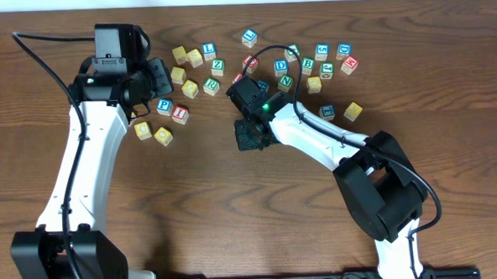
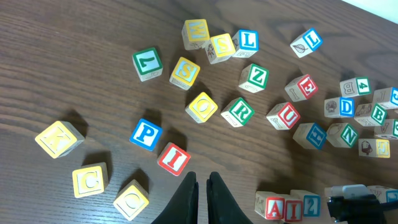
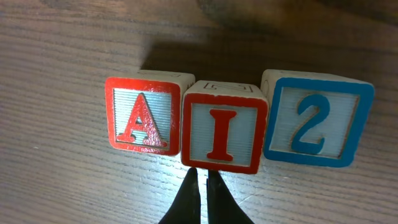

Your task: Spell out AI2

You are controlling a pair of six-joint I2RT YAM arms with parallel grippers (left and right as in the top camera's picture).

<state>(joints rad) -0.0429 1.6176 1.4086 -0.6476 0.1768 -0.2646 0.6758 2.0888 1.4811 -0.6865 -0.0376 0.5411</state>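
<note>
Mid-frame at right wrist: A cube (image 3: 142, 115), I cube (image 3: 224, 127), 2 cube (image 3: 318, 121) touching

Bottom centre of its view, left gripper (image 2: 203, 178) pinched narrow, empty. Just below I cube, right gripper (image 3: 203, 174) is narrow too, holding nothing.

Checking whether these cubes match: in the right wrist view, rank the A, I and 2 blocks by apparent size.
Largest: 2 block
Middle: I block
Smallest: A block
Differences are slight and may come from tilt or nearness to the camera, not true size.
</note>
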